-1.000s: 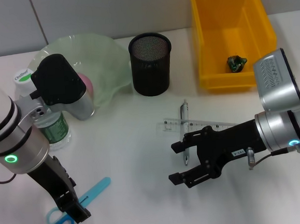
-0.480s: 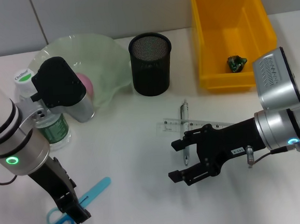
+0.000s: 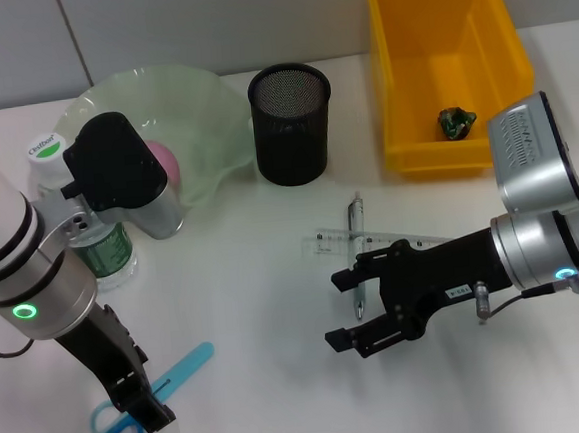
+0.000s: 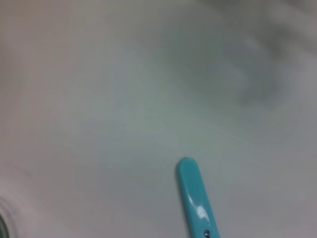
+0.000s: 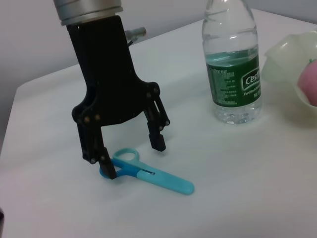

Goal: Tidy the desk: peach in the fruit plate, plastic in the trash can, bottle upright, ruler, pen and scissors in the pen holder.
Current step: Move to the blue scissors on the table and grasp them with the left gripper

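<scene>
Blue scissors [image 3: 157,385] lie flat at the front left; the right wrist view shows them as scissors [image 5: 148,174], and their tip [image 4: 194,196] is in the left wrist view. My left gripper [image 3: 139,401] is open and low over their handle rings; seen from the right wrist camera, the left gripper [image 5: 132,157] has one finger at the ring and the other apart. The right gripper [image 3: 352,307] hovers open just in front of the pen [image 3: 355,226] and the clear ruler [image 3: 392,239]. The bottle [image 3: 99,246] stands upright. A pink peach [image 3: 169,162] rests in the green fruit plate [image 3: 200,103]. The black mesh pen holder [image 3: 291,126] stands behind.
The yellow trash can [image 3: 498,60] at the back right holds a small green piece of plastic [image 3: 454,120]. In the right wrist view the bottle [image 5: 233,74] and the plate [image 5: 287,59] stand beyond the scissors. White tabletop lies between the two arms.
</scene>
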### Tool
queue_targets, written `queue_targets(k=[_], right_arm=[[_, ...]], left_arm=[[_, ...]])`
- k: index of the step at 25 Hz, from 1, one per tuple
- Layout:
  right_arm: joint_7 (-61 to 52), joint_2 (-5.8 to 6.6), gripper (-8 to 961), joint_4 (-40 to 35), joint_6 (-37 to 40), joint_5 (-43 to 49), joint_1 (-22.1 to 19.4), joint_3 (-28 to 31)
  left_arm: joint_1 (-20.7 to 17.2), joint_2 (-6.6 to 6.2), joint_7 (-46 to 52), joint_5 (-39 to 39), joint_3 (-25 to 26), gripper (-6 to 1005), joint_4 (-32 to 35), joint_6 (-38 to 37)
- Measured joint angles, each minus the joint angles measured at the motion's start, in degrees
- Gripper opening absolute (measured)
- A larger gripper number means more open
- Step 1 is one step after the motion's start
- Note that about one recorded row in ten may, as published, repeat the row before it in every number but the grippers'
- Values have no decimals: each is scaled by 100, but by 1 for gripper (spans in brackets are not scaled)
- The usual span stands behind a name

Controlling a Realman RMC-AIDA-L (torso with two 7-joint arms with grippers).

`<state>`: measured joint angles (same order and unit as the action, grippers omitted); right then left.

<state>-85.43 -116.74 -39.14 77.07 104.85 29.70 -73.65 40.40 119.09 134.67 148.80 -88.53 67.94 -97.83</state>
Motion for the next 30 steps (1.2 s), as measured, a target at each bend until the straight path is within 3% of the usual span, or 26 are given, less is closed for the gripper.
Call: queue_targets(k=[30], right_arm=[[0, 3, 828, 48, -25, 0, 44, 0]], left_arm=[[-40, 0, -167, -62, -81, 809, -141, 114]])
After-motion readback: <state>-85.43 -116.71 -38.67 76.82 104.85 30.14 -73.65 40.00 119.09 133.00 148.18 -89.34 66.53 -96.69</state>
